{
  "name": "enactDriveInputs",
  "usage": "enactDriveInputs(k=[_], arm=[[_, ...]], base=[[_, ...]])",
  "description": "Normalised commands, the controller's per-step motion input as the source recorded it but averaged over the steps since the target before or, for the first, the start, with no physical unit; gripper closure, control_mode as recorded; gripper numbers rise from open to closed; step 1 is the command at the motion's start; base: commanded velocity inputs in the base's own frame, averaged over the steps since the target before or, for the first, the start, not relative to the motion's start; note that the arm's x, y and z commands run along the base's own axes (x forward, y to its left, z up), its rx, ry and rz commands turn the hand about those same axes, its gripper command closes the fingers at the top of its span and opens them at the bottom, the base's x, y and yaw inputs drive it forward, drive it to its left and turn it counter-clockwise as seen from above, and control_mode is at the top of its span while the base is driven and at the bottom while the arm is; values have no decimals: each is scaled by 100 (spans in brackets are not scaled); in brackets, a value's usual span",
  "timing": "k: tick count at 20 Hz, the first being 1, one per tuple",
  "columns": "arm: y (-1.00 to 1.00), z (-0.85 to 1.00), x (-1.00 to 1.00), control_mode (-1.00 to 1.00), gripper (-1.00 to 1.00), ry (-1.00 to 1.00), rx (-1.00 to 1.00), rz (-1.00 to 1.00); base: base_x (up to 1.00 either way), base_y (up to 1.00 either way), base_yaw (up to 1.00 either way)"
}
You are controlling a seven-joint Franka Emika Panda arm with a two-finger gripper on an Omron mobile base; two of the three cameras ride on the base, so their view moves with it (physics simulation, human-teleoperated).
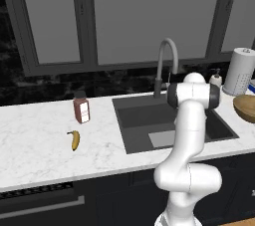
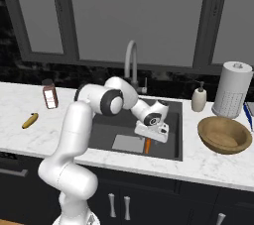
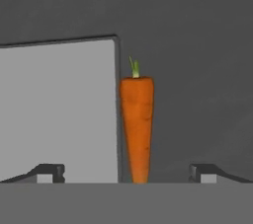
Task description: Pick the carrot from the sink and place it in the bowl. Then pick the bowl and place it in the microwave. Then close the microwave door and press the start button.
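In the hand view the gripper (image 3: 127,171) looks straight down at the carrot (image 3: 136,129), which lies on the dark floor of the sink (image 3: 197,70) with its narrow tip down between the two dark fingertips (image 3: 49,171) and its green-tufted top pointing away from them. The fingers stand spread as wide as they go, one on each side of the carrot, holding nothing; whether they touch the floor cannot be told. A light grey patch (image 3: 59,114) lies on the side of one finger, its edge just beside the carrot.

The right base view gives what the hand view lacks: the hand hangs low inside the basin, the carrot's orange end peeking out just below it, and the bowl (image 2: 224,135) sits on the marble counter (image 2: 208,162) well off to the side.

The left base view adds the banana (image 1: 74,140) and a brown jar (image 1: 81,110) on the counter
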Motion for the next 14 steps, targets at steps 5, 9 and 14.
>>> enactDriveInputs(k=[5,9,14], arm=[[0,-33,27,-100,-100,0,0,0],[0,-36,29,-100,-100,0,0,0],[-3,-31,28,-100,-100,0,0,0]], base=[[0,0,0],[0,0,0],[0,0,0]])
